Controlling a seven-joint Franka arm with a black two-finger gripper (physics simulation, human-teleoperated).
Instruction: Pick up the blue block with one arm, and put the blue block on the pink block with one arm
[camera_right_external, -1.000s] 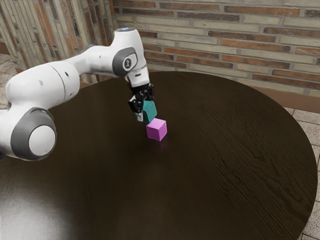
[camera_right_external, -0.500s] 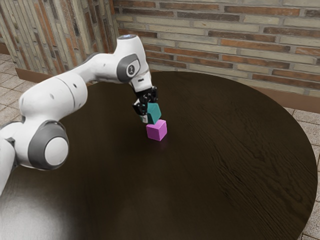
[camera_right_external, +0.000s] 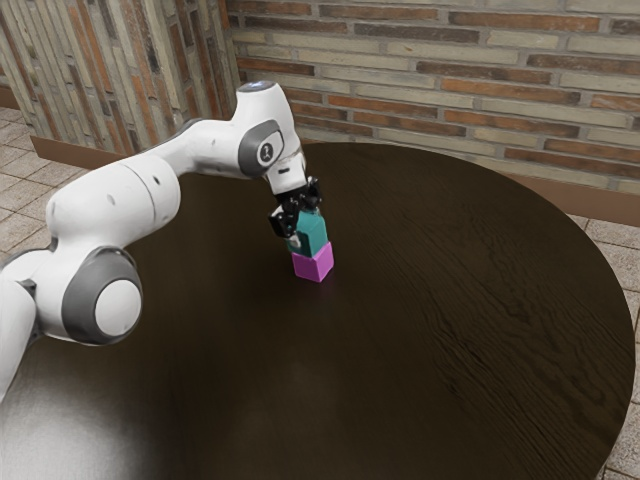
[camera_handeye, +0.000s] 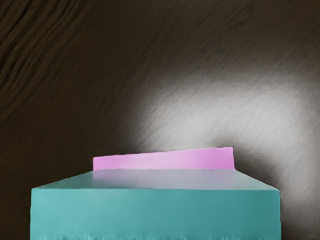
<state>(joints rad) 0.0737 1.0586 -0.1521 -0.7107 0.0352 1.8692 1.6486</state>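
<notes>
The blue block (camera_right_external: 314, 235), teal in colour, sits right on top of the pink block (camera_right_external: 313, 265) near the middle of the dark round table (camera_right_external: 450, 300). My gripper (camera_right_external: 300, 222) reaches down from the exterior view's upper left and is shut on the blue block's sides. In the wrist view the blue block (camera_handeye: 155, 207) looms just under my hand, and a strip of the pink block (camera_handeye: 165, 160) shows beyond its far edge.
Bare dark wood surrounds the two blocks on all sides. A brick wall (camera_right_external: 450, 70) stands behind the table, and tiled floor (camera_right_external: 610, 240) lies past its rim at the exterior view's right.
My hand carried the blue block toward the exterior view's right and downward, levelling it from a tilt until it came to rest over the pink block.
</notes>
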